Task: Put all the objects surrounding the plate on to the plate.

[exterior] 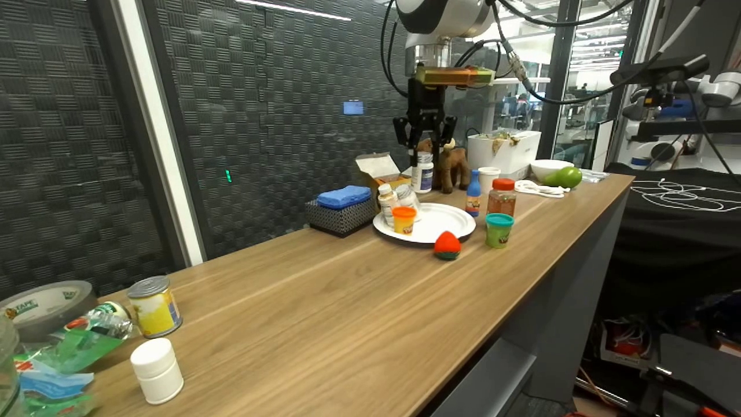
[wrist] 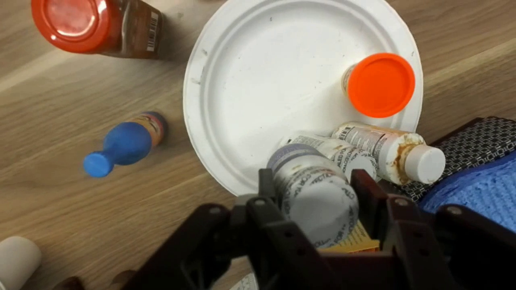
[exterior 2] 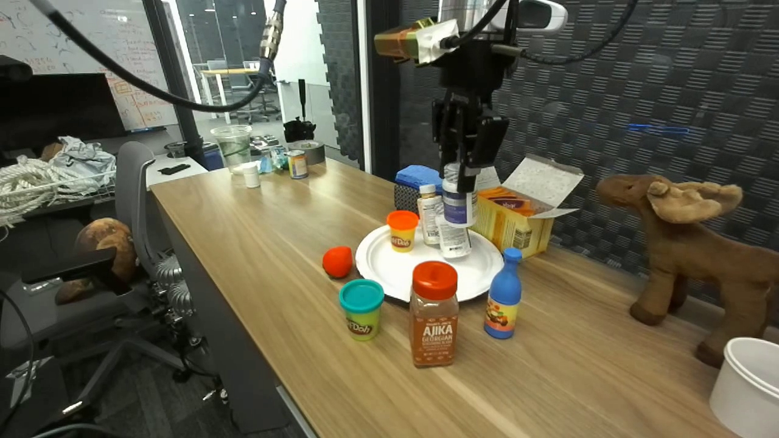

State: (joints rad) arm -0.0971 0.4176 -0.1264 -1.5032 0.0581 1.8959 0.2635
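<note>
The white plate (exterior 2: 389, 267) lies on the table. An orange-lidded Play-Doh tub (exterior 2: 402, 231), a slim white bottle (exterior 2: 429, 216) and another white bottle (exterior 2: 455, 242) stand on it. My gripper (exterior 2: 459, 176) is shut on a white bottle with a purple label (exterior 2: 459, 210), also seen in the wrist view (wrist: 318, 213), upright and raised over the plate's box side. Around the plate stand a red toy strawberry (exterior: 447, 245), a teal-lidded Play-Doh tub (exterior 2: 361, 309), a red-lidded spice jar (exterior 2: 434, 316) and a blue toy bottle (exterior 2: 504, 298). The strawberry is out of the wrist view.
An open yellow box (exterior 2: 517, 222) and a dark patterned box with a blue cloth (exterior: 344, 200) stand beside the plate. A brown plush moose (exterior 2: 694, 255) and a white cup (exterior 2: 748, 383) stand farther along. A can (exterior: 154, 307) and a white jar (exterior: 157, 372) are at the far end.
</note>
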